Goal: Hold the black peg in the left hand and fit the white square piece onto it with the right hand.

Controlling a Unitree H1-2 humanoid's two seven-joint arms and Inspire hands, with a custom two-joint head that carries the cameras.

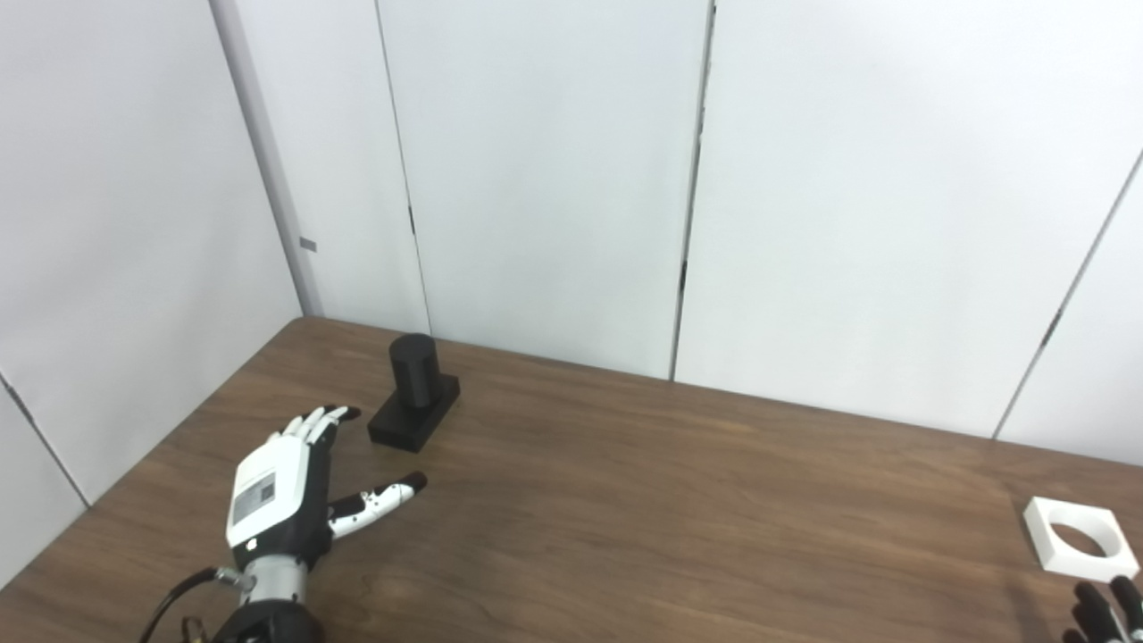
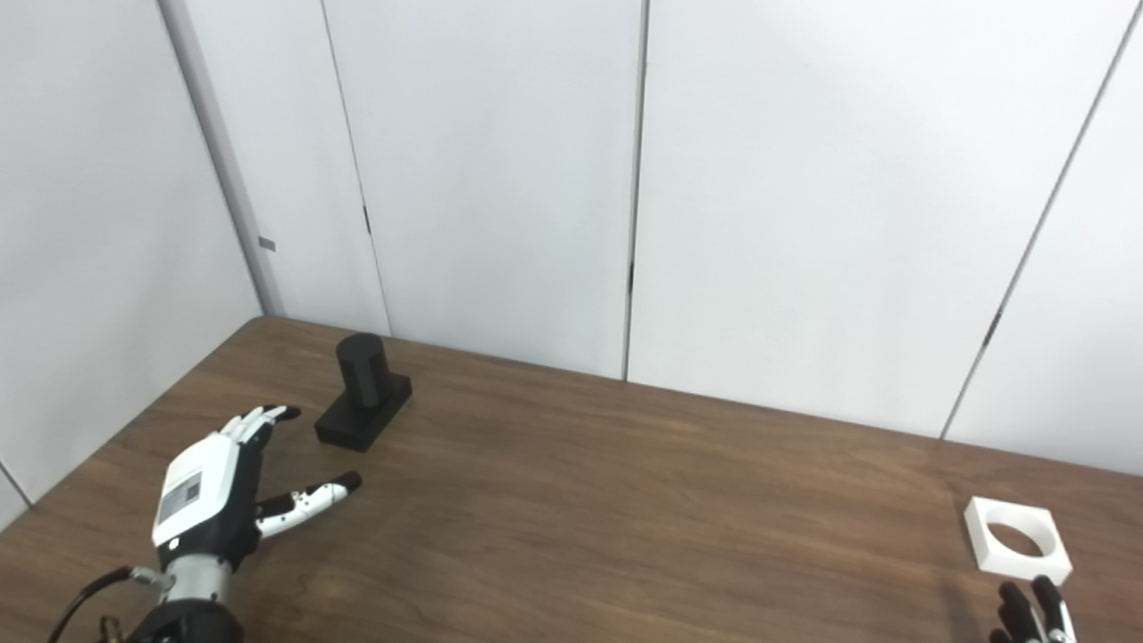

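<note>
The black peg (image 1: 415,389), a short cylinder on a rectangular black base, stands on the wooden table (image 1: 625,509) at the far left. My left hand (image 1: 290,487) is open, fingers spread, just in front and left of the peg, not touching it. The white square piece (image 1: 1079,536) with a round hole lies flat at the far right. Only the fingertips of my right hand (image 1: 1107,609) show at the bottom right corner, just short of the white piece; they look spread and hold nothing.
White wall panels (image 1: 554,179) stand right behind the table's far edge and along its left side. The table's left edge runs close to my left arm.
</note>
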